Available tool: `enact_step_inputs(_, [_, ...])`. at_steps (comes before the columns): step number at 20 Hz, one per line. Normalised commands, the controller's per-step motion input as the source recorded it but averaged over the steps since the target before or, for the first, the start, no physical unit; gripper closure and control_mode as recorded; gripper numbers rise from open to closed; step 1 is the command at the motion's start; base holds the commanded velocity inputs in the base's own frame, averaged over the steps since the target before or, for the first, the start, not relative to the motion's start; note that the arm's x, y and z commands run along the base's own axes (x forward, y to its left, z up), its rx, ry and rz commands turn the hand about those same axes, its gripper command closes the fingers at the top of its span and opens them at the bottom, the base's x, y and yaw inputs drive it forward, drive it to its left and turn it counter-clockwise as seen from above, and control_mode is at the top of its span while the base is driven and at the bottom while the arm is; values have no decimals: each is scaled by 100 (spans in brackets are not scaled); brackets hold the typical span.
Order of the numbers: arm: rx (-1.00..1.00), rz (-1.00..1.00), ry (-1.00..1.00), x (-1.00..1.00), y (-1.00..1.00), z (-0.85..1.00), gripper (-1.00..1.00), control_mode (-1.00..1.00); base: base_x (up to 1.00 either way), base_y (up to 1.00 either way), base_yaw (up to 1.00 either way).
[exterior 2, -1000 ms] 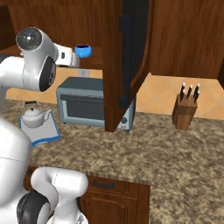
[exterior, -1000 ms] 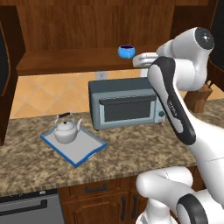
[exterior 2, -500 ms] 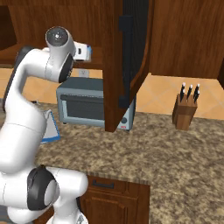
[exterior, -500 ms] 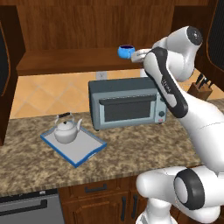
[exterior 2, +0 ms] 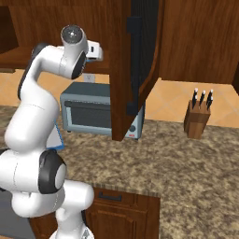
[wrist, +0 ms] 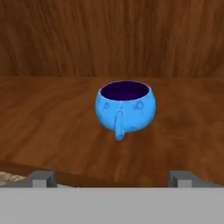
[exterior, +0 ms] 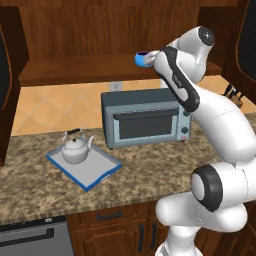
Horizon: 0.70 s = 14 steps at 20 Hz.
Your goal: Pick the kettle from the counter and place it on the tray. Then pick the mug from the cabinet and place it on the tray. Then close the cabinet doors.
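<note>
Dark wood cabinet [exterior: 100, 30] shelf, blue mug [wrist: 125, 107] upright on it with handle facing the jaws, jaws spread wide and empty just short of it, kettle [exterior: 75, 149] on the blue-rimmed tray [exterior: 102, 175] on the speckled worktop [exterior: 30, 185]

One kettle [exterior: 75, 149], one tray [exterior: 84, 167], one mug [wrist: 125, 107] — one toaster oven [exterior: 146, 119], one knife block [exterior 2: 197, 121].

Kettle [exterior: 75, 149] on tray [exterior: 97, 180], left of oven [exterior: 145, 122]
</note>
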Motion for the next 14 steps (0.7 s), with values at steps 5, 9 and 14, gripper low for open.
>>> enact_step_inputs(5, [-3,0,0,32,1,-2,-100,-100,0,0,0])
enact_step_inputs(9, [-4,0,0,33,6,-12,-100,-100,0,0,0])
enact_step_inputs(14, [-2,0,0,38,9,-11,-100,-100,0,0,0])
